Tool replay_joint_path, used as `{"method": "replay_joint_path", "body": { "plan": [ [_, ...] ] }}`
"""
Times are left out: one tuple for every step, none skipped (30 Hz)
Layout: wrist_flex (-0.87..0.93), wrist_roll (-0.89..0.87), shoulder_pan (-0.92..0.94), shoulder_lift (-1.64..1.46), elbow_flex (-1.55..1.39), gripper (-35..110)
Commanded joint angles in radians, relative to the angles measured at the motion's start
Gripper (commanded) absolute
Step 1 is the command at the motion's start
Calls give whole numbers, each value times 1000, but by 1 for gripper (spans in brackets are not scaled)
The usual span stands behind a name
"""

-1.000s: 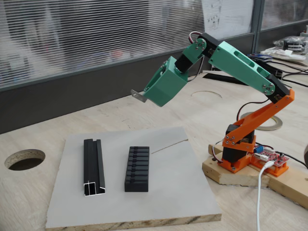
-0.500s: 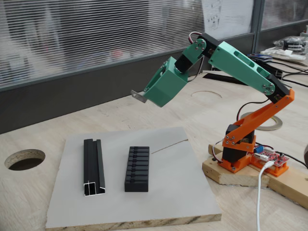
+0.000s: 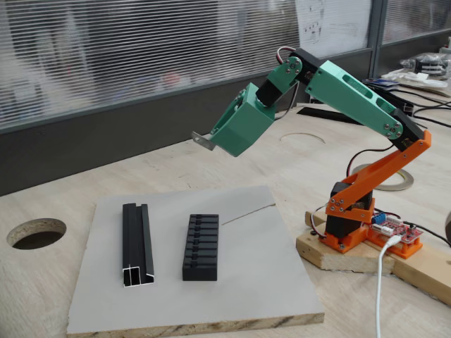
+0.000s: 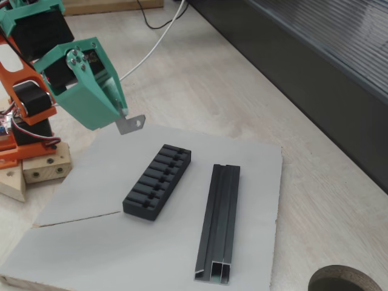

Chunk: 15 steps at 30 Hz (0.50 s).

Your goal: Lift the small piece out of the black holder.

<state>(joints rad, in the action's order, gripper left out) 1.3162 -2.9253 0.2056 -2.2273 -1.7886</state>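
On the grey board [image 3: 246, 282], from left to right in a fixed view, sit a long black rail [image 3: 137, 243] and the black holder [image 3: 201, 246]. High above, the claw [image 3: 210, 141] pinches the small piece [image 3: 204, 140] by one end. It looks light, stiff and slippery.

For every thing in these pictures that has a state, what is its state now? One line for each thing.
Small grey metal tab with a hole: out of the holder, held in the air at the gripper's tip.
Green gripper: raised, shut on the tab.
Short slotted black holder block: flat on the grey board, slots look empty.
Long black channel rail: flat on the board, apart from the holder.
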Motion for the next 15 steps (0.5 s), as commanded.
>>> {"method": "replay_joint_path", "body": {
  "plan": [
    [6,-8,6,-25,6,5],
    [9,-8,6,-25,6,5],
    [9,-8,6,-26,6,5],
    [9,-8,6,-28,6,5],
    [9,-8,6,-29,6,5],
    [9,-8,6,-29,6,5],
    [9,-8,6,-29,6,5],
    [9,-8,6,-29,6,5],
    [9,-8,6,-29,6,5],
    [9,-8,6,-29,6,5],
    [5,-6,6,-28,6,5],
    [3,-6,6,-28,6,5],
    [3,-6,6,-26,6,5],
    [3,-6,6,-26,6,5],
    [3,-6,6,-26,6,5]
  ]
}}
